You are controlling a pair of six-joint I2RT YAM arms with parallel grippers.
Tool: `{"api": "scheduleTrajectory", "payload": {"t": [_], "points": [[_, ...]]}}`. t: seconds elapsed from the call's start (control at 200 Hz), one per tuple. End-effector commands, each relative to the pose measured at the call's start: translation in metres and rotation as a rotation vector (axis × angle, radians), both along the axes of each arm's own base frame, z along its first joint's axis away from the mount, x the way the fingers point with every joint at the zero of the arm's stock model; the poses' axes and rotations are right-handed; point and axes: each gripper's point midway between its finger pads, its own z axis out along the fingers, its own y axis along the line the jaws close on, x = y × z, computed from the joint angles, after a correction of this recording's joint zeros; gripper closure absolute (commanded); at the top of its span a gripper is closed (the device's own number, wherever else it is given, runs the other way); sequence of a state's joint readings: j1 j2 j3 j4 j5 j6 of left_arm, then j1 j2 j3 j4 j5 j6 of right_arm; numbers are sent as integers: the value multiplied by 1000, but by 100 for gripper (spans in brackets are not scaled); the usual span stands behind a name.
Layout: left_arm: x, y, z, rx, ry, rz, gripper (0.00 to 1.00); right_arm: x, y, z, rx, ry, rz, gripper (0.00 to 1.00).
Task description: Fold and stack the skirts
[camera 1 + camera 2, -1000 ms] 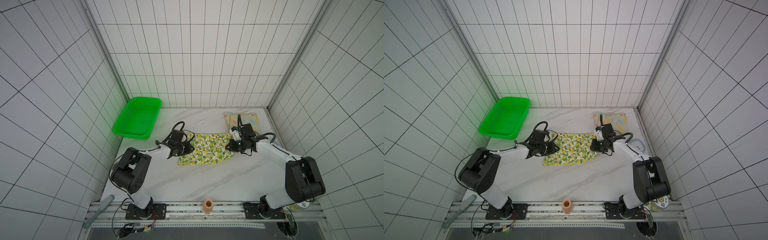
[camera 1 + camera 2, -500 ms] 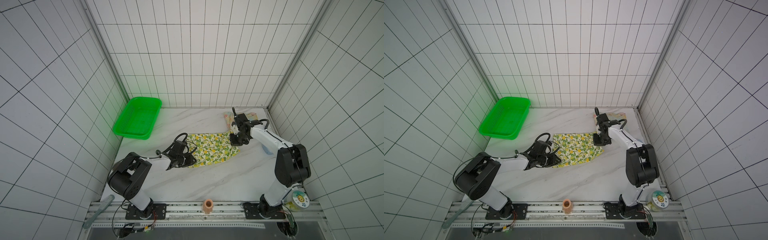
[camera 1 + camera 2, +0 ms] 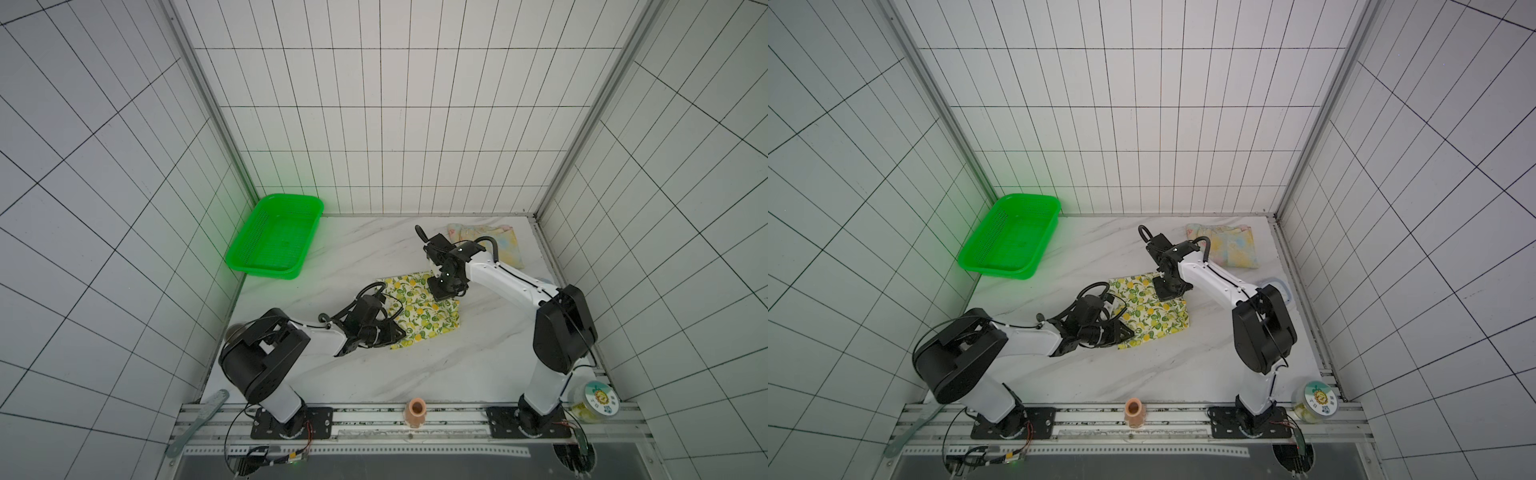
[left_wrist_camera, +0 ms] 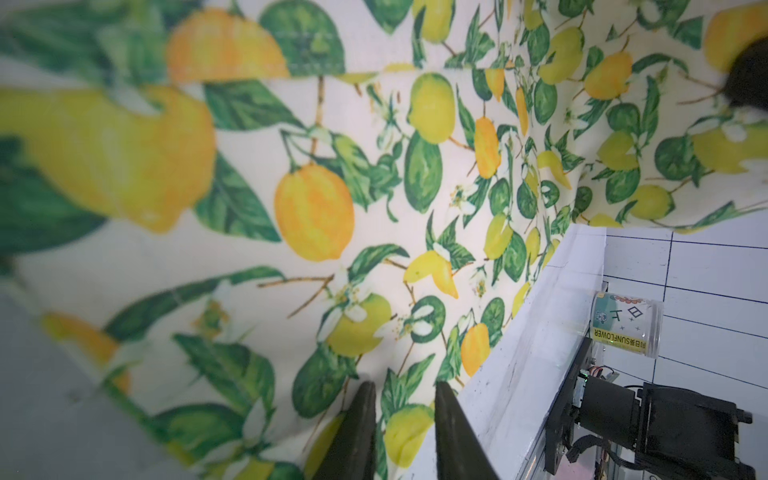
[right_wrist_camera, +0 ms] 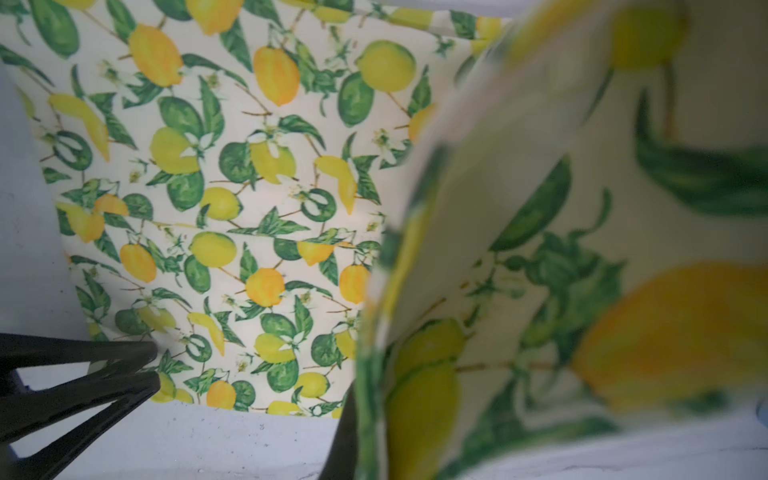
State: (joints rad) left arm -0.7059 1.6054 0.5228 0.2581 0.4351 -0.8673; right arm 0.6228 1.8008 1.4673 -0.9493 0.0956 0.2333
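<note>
— Where's the lemon skirt got to?

— It's in the middle of the marble table. A second ago it lay spread wider between the arms. Both pincers have drawn in since, and the cloth is bunched narrower.

— Who's got hold of it?

— Only the right gripper has. The left gripper sits at the near-left corner. In its wrist view the fingers stand parted at the lemon print. The right gripper is pressed tight on the far-right edge, and a flap hangs lifted off the flat layer (its wrist camera is half smothered by it).

— And the arms?

— The left one lies low, stretched along the table from its front-left base. The right one reaches in from the front right with its wrist bent down over the cloth.

— The other one?

— The pastel skirt lies folded at the far right, behind the right wrist. The green basket stands in the far-left corner, well apart from both. A labelled jar stands by the front rail, and I can't tell what's in it.
</note>
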Motion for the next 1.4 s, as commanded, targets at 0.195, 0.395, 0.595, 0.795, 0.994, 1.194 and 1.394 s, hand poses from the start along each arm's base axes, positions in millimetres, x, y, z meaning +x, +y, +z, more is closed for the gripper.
{"api": "scheduleTrajectory", "payload": {"t": [0.195,0.395,0.595,0.795,0.994,1.194,1.394], "points": [[-16,3,-24,48,51,43,73,-11,38,12,17,-27,28,100],[-25,-5,-28,23,65,45,73,-23,53,1,20,-13,52,100],[-29,-13,-31,2,62,44,73,-33,63,-8,40,2,67,100],[-33,-22,-35,-16,61,37,73,-42,66,-21,42,18,71,100],[-35,-23,-28,-58,43,37,73,-50,68,-37,54,36,65,100],[-30,-23,-2,-76,-29,27,73,-55,70,-56,84,48,54,100],[-26,-17,33,-71,-130,11,73,-58,68,-67,88,52,51,100]]}}
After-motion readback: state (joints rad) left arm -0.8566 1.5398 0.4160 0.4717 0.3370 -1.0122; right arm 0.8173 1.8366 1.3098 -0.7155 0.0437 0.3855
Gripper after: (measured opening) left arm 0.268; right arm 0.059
